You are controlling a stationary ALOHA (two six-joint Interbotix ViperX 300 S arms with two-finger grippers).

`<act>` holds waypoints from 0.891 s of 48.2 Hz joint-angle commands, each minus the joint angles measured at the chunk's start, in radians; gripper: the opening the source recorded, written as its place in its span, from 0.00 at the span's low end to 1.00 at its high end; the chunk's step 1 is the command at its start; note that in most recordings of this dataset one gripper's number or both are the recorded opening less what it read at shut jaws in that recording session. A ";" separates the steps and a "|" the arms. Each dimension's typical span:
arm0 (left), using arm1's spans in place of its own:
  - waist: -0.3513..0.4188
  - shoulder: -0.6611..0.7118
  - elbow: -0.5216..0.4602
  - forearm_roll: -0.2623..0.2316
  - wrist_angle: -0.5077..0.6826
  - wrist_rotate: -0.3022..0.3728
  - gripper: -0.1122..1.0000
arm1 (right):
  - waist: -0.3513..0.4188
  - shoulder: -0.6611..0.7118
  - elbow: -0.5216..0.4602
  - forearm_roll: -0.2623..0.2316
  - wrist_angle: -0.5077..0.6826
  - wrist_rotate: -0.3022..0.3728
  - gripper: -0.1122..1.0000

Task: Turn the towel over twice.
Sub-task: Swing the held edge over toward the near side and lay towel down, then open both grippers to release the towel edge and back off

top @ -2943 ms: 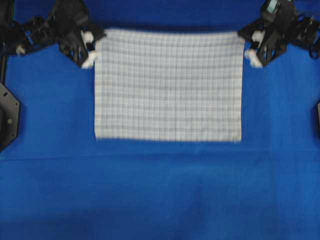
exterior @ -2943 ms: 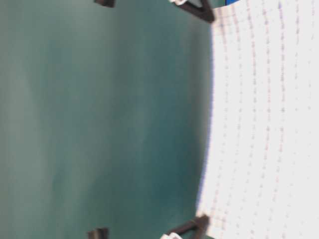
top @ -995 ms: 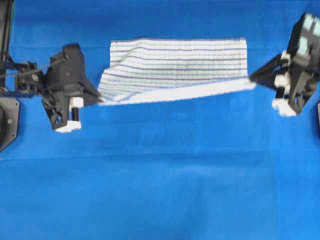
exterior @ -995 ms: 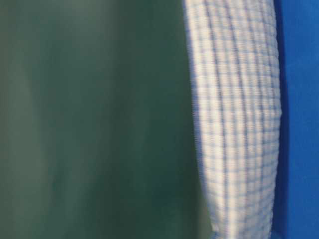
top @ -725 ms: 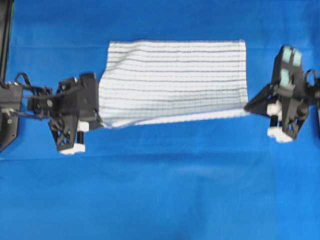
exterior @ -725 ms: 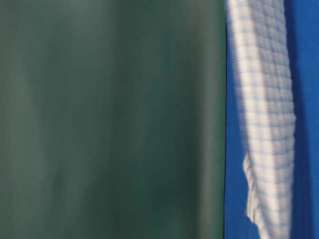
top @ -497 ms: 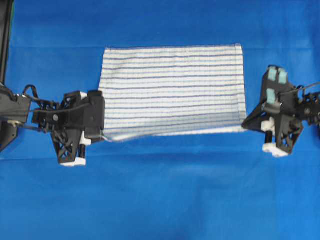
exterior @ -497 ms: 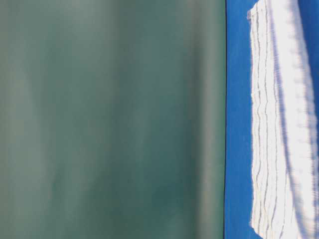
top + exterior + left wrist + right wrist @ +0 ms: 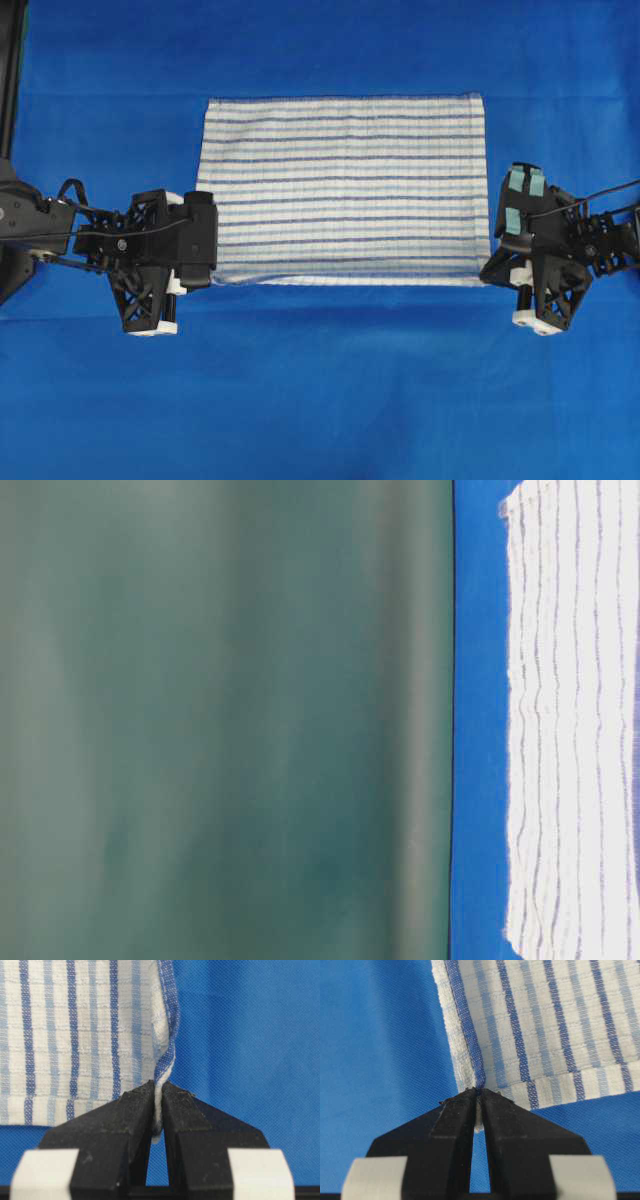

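Two grippers, left (image 9: 200, 262) & right (image 9: 492, 268), each pinched on a near corner of towel (image 9: 345, 185) | towel flat on blue sheet (image 9: 320, 400), stripes up | est. one flip laid, corners unreleased; second flip left

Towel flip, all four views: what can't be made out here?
- Underside of the towel: hidden in the overhead view by the towel itself, lying on the blue sheet.
- Pinched corners: in the wrist views, covered by the left gripper and right gripper.
- Towel's near edge: cut off by the frame in the table-level view.
- Weave detail: blurred in the table-level view.
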 commanded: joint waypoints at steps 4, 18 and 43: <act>-0.008 -0.003 -0.020 -0.003 -0.005 0.000 0.17 | 0.006 0.003 -0.026 0.002 -0.005 0.002 0.19; -0.014 -0.008 -0.020 -0.003 0.003 0.003 0.76 | 0.017 0.020 -0.049 -0.002 -0.006 0.003 0.68; 0.140 -0.147 -0.032 -0.002 0.017 0.021 0.88 | -0.078 -0.150 -0.100 -0.160 0.028 -0.003 0.67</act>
